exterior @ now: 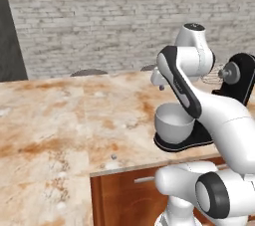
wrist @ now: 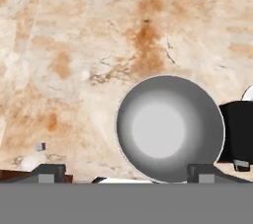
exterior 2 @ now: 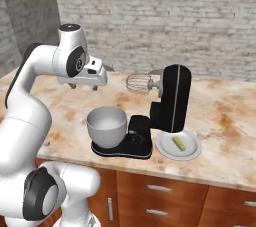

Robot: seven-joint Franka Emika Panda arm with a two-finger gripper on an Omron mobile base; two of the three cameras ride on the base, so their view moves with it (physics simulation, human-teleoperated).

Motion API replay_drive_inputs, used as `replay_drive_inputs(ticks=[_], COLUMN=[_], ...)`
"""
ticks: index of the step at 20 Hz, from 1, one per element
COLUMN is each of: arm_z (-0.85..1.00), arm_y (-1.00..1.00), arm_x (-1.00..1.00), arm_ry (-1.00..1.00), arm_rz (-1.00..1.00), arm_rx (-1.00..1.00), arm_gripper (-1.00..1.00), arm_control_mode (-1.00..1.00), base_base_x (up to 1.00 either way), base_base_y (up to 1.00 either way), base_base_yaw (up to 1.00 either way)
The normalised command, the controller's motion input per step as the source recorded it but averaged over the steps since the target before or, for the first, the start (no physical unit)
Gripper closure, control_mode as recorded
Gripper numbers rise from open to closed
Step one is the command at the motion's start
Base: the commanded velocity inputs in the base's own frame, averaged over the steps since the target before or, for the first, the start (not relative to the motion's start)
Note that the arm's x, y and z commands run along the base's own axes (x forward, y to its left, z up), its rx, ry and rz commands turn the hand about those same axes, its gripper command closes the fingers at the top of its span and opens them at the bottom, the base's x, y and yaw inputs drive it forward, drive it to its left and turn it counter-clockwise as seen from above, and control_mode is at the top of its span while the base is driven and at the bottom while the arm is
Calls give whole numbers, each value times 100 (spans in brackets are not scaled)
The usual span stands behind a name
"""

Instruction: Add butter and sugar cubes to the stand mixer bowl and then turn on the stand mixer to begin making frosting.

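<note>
Marble counter in the left base view carries the stand mixer, black, with its head tilted back and the whisk lifted; the bowl sits on the mixer's flat base, at its front, and nothing can be seen inside it from this side, though the arm crosses part of it. A tiny pale speck lies on the counter some way to the left of the bowl, near the counter's front edge; it could be a sugar cube, but it is too small to tell. From the right base view the bowl looks bare inside, grey and smooth, and the butter lies on a white plate just beside the mixer, on the far side of it from the bowl. The gripper hangs above the counter, up and to the left of the bowl, fingers spread wide with nothing between them. Looking down from the hand view, the bowl shows an empty bottom, the mixer's dark body touches its right side, and a small grey cube sits well apart from the bowl to its left. By my reading nothing of the job is done yet: butter, sugar and the switch all remain.
</note>
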Motion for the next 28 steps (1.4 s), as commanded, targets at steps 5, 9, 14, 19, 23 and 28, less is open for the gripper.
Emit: replay_drive_inputs(ticks=[5,9,14,19,23,28], arm_z=[0,0,0,0,0,0], arm_y=[0,0,0,0,0,0], arm_x=[0,0,0,0,0,0], arm_ry=[0,0,0,0,0,0], arm_rz=[0,0,0,0,0,0], arm_rx=[0,0,0,0,0,0], arm_gripper=[-100,-100,-100,-100,-100,-100], arm_control_mode=[100,100,100,100,100,100], base_base_x=[-41,-18,-12,-24,-26,-19], base_base_y=[-38,-37,-40,-42,-31,-4], base_base_yaw=[-2,0,0,0,0,0])
